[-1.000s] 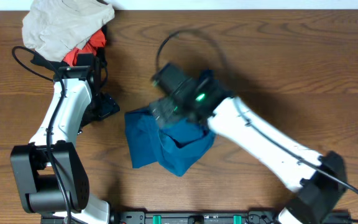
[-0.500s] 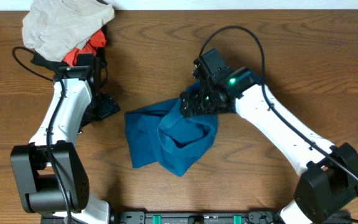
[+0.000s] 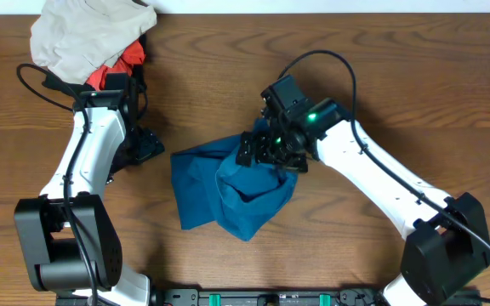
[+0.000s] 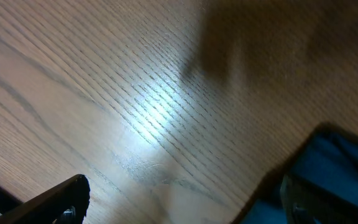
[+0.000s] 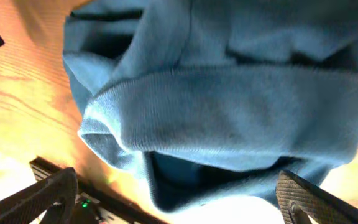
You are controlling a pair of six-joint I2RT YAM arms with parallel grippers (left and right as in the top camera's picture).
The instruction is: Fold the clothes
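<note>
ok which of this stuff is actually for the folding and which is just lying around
For the job: teal-blue shirt, crumpled mid-table.
Just lying about: beige-grey garment and orange-red garment, heaped at the table's far left corner.

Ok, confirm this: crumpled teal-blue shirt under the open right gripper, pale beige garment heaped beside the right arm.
Wrong arm: the overhead view shows the pale beige garment heaped beside the left arm. The crumpled teal-blue shirt is under the open right gripper.
</note>
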